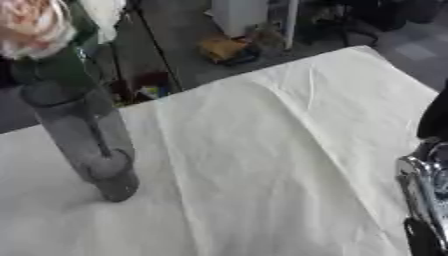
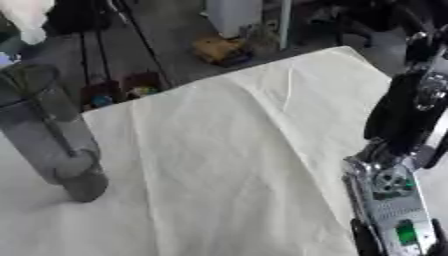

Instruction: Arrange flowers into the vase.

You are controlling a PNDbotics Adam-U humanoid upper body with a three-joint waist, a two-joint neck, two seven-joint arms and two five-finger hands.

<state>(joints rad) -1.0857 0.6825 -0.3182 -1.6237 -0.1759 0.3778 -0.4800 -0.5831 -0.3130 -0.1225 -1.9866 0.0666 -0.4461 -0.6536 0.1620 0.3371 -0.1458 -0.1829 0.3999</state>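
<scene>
Table (image 1: 262,150) draped in a pale cream cloth (image 2: 219,165), creased, with one long fold running from the far edge toward the near edge and a shorter fold branching near the far corner; surface askew in both views, far corner at upper right. Standing directly on the cloth at the left: one tall clear cylindrical vase (image 1: 87,140), upright, grey-tinted, thick round base resting on the cloth, a dark stem visible inside. Elsewhere on the cloth, only wrinkles and a faint shadow beside the vase base.
</scene>
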